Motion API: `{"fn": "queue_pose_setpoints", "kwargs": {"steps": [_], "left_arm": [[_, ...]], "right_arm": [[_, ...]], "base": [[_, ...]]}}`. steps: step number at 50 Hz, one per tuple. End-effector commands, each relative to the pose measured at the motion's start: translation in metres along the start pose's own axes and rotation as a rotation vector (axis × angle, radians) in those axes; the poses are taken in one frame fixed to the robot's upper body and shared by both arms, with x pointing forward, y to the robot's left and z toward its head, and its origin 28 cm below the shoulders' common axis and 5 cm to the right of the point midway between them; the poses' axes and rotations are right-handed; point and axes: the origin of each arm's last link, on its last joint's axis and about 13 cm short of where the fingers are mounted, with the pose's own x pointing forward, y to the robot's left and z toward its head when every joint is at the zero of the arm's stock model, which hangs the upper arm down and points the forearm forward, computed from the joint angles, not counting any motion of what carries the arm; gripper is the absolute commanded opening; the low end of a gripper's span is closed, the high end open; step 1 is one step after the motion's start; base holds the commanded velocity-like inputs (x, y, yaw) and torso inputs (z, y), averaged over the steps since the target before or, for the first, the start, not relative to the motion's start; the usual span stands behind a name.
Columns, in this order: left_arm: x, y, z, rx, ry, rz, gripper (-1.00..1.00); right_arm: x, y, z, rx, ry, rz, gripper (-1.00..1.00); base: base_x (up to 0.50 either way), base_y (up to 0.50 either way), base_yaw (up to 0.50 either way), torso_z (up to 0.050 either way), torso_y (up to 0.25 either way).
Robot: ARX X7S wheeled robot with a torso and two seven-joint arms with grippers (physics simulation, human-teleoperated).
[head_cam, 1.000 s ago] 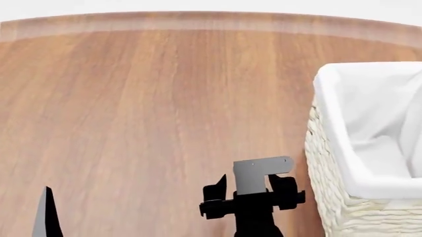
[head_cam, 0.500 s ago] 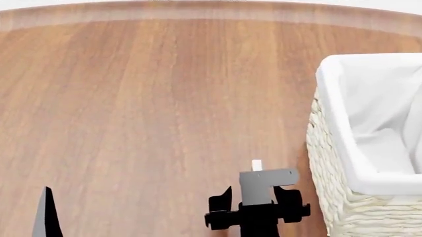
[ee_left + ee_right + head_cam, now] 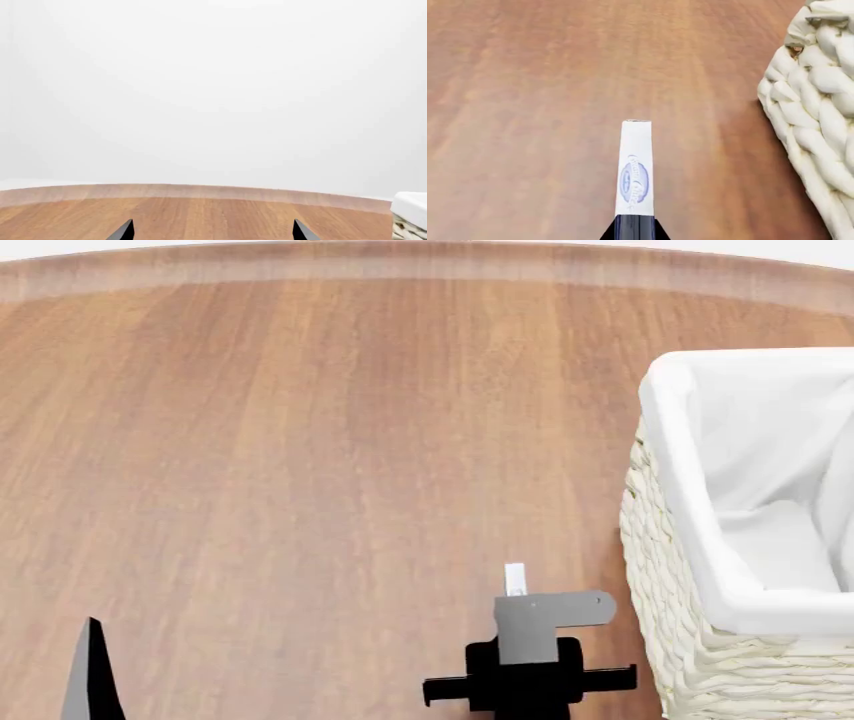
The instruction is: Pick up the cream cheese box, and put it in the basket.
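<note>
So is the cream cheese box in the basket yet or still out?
Out. The right gripper holds the cream cheese box edge-on above the table, beside the basket.

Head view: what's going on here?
The right gripper is shut on the cream cheese box, holding it edge-on above the wooden table, just left of the basket. The box is not in the basket yet; in the head view it shows as a small white sliver beyond the arm. The left gripper is open and holds nothing, off to the left.
</note>
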Motion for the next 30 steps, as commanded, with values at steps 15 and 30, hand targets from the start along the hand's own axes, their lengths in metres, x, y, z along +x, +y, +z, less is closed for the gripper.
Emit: {"fn": "queue_pose_setpoints", "kwargs": {"steps": [15, 30], "left_arm": [[0.001, 0.0, -0.001, -0.005, 0.005, 0.002, 1.0], [0.0, 0.001, 0.0, -0.008, 0.019, -0.006, 1.0]], "right_arm": [[0.0, -0.004, 0.05, -0.026, -0.189, 0.002, -1.0], [-0.019, 0.0, 0.082, -0.034, -0.285, 0.03, -1.0]], "base": [[0.0, 0.0, 0.0, 0.0, 0.0], [0.0, 0.0, 0.0, 0.0, 0.0]]}}
